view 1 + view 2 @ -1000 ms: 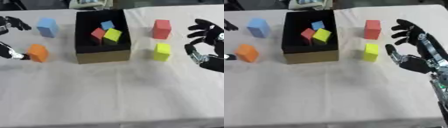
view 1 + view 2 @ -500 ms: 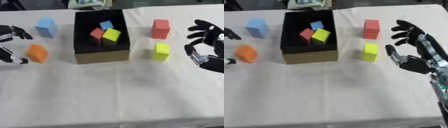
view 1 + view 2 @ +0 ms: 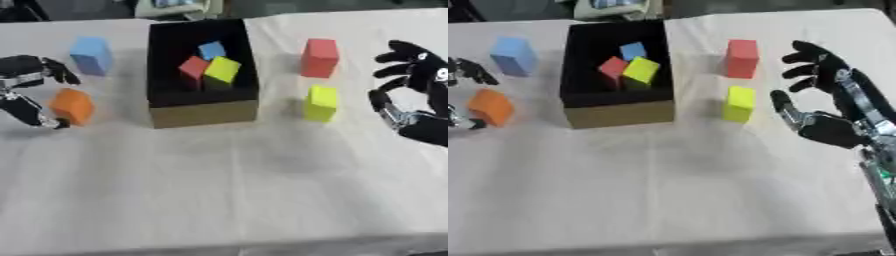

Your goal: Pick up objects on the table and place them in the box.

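An open black box (image 3: 203, 107) stands at the table's middle back with a red (image 3: 193, 67), a yellow-green (image 3: 222, 70) and a blue cube (image 3: 211, 50) inside. An orange block (image 3: 72, 106) lies left of it, between the spread thumb and fingers of my left hand (image 3: 24, 82), which is open beside it. A light blue block (image 3: 91, 54) stands behind that. Right of the box are a red block (image 3: 320, 56) and a yellow block (image 3: 321, 103). My right hand (image 3: 829, 117) hovers open just right of the yellow block, fingers spread.
A white cloth covers the table (image 3: 227, 190); its wide front half holds nothing. Dark clutter lies beyond the far edge (image 3: 175, 7).
My left hand has come down around the orange block, which has shifted slightly. The right hand has stayed in place.
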Action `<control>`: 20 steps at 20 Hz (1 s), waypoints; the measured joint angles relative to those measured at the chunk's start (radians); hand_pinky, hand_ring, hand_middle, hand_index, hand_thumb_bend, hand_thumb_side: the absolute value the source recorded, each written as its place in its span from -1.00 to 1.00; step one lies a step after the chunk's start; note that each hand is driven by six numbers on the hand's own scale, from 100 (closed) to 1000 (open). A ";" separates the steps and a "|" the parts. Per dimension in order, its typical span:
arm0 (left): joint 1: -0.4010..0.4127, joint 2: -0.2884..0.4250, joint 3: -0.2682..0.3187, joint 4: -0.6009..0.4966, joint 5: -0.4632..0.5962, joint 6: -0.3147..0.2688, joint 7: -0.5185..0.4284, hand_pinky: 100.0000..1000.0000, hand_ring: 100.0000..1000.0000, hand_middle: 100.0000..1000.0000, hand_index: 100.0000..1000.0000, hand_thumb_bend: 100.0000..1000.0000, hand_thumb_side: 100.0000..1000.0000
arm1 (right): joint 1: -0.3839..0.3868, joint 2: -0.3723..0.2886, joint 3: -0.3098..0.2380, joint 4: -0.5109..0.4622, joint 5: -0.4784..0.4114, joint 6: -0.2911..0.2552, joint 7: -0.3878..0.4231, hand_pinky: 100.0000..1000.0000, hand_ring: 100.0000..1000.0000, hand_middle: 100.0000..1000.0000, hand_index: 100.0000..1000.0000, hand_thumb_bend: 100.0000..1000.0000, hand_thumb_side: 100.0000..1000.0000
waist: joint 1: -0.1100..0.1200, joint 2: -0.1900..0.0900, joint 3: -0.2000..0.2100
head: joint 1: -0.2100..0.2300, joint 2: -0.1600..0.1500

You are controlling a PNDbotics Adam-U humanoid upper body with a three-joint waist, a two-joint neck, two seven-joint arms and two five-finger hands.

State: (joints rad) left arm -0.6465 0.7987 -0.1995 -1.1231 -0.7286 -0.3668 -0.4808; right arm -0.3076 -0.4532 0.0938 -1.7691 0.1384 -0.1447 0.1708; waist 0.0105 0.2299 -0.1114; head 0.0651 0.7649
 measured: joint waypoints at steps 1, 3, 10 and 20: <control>-0.005 -0.005 0.000 0.008 -0.007 -0.001 0.000 0.65 0.54 0.45 0.67 -0.04 -0.68 | 0.000 0.000 0.000 0.000 0.000 0.000 0.000 0.23 0.46 0.56 0.91 -0.66 -0.45 | 0.000 0.000 0.000 | 0.000 0.000; -0.016 -0.015 0.000 0.021 -0.023 -0.003 0.002 0.66 0.55 0.46 0.68 -0.06 -0.69 | 0.000 0.000 0.000 0.000 0.000 0.000 0.000 0.23 0.46 0.56 0.91 -0.66 -0.45 | 0.000 0.000 0.000 | 0.000 0.000; -0.040 -0.037 -0.005 0.053 -0.093 -0.010 -0.001 0.61 0.45 0.31 0.58 -0.39 -0.83 | 0.001 0.000 0.000 0.001 -0.001 0.000 0.000 0.23 0.46 0.56 0.91 -0.66 -0.45 | 0.000 0.000 -0.005 | 0.000 0.000; -0.039 -0.042 0.008 0.034 -0.132 -0.009 -0.008 0.40 -0.06 -0.32 0.07 -0.64 -0.89 | 0.001 0.003 0.000 0.006 -0.001 0.000 0.000 0.23 0.46 0.56 0.91 -0.68 -0.45 | 0.000 0.000 -0.006 | 0.000 0.000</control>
State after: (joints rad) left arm -0.6853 0.7563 -0.1915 -1.0893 -0.8605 -0.3758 -0.4891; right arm -0.3063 -0.4506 0.0934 -1.7632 0.1379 -0.1450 0.1712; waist 0.0102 0.2299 -0.1177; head 0.0651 0.7649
